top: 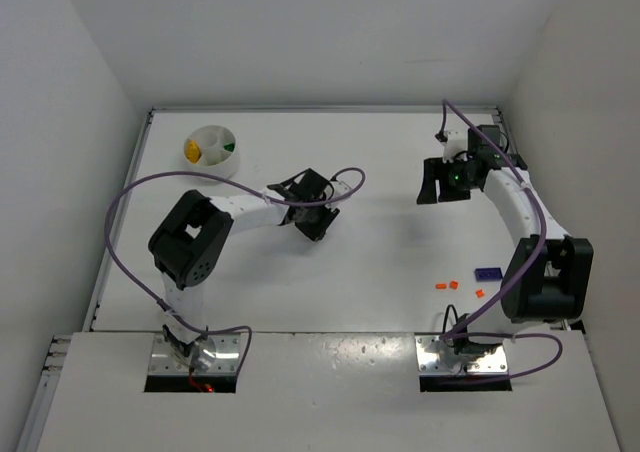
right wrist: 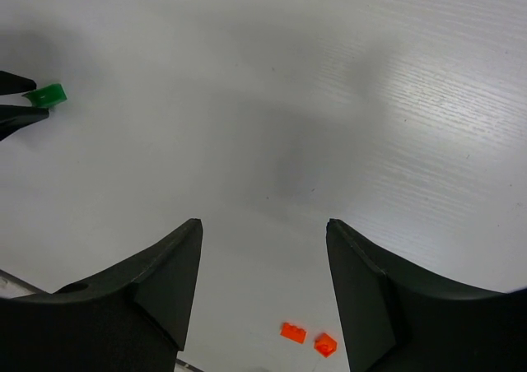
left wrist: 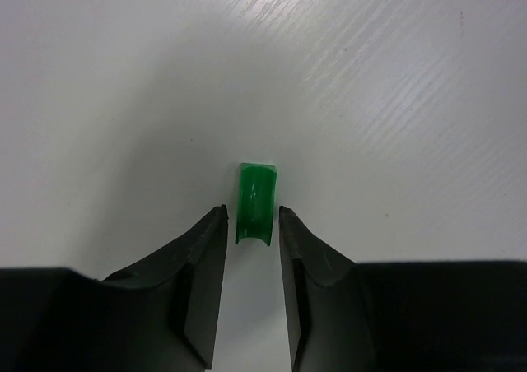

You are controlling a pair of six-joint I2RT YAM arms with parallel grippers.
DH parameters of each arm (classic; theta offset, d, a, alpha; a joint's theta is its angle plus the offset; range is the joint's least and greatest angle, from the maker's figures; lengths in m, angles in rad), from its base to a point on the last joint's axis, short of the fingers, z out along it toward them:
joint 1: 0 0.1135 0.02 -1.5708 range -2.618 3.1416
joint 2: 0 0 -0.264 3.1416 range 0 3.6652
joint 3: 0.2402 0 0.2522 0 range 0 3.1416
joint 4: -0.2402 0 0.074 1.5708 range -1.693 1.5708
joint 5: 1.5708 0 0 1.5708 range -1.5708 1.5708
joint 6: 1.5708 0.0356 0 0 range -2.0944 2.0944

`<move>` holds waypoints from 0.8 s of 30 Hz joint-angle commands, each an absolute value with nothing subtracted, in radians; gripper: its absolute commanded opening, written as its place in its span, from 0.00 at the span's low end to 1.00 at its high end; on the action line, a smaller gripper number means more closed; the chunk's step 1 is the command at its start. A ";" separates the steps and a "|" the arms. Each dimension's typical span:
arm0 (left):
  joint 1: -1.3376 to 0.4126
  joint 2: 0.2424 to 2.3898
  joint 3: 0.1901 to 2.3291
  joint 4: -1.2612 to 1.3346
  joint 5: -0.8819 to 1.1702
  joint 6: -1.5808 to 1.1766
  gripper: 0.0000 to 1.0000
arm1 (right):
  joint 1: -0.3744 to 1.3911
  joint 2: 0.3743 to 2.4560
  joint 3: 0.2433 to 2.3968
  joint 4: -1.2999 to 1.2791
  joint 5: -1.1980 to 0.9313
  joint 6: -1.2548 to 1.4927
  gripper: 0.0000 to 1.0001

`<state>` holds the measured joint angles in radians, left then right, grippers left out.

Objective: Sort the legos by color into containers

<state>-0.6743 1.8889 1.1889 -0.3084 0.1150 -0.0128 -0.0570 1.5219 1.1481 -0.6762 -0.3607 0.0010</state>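
desk point(left wrist: 395, 76): white, matt, fine streaked grain
green brick point(left wrist: 255, 203): glossy, smooth, slightly see-through plastic
orange bricks point(right wrist: 293, 332): shiny plastic
left hand point(left wrist: 252, 217), right hand point(right wrist: 263, 232): matt black plastic
dish point(top: 212, 130): smooth white plastic

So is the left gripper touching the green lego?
Not yet. Left wrist view: the green lego sits between the left gripper's fingertips; a sliver of table shows on each side.
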 commanded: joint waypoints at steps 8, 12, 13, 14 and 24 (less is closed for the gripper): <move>-0.672 1.916 1.229 -0.276 0.146 0.015 0.18 | -0.061 1.523 1.144 -0.667 -0.383 0.003 0.63; -0.591 1.867 1.281 -0.305 0.135 0.003 0.09 | -0.061 1.523 1.126 -0.667 -0.393 0.003 0.63; -0.566 1.867 1.305 -0.319 0.123 -0.009 0.08 | -0.061 1.523 1.126 -0.667 -0.393 0.003 0.63; -0.514 1.843 1.360 -0.330 0.074 -0.029 0.08 | -0.061 1.523 1.126 -0.658 -0.393 0.003 0.63; -0.200 2.003 1.886 -0.494 -0.196 -0.086 0.07 | -0.061 1.545 1.146 -0.658 -0.420 0.012 0.63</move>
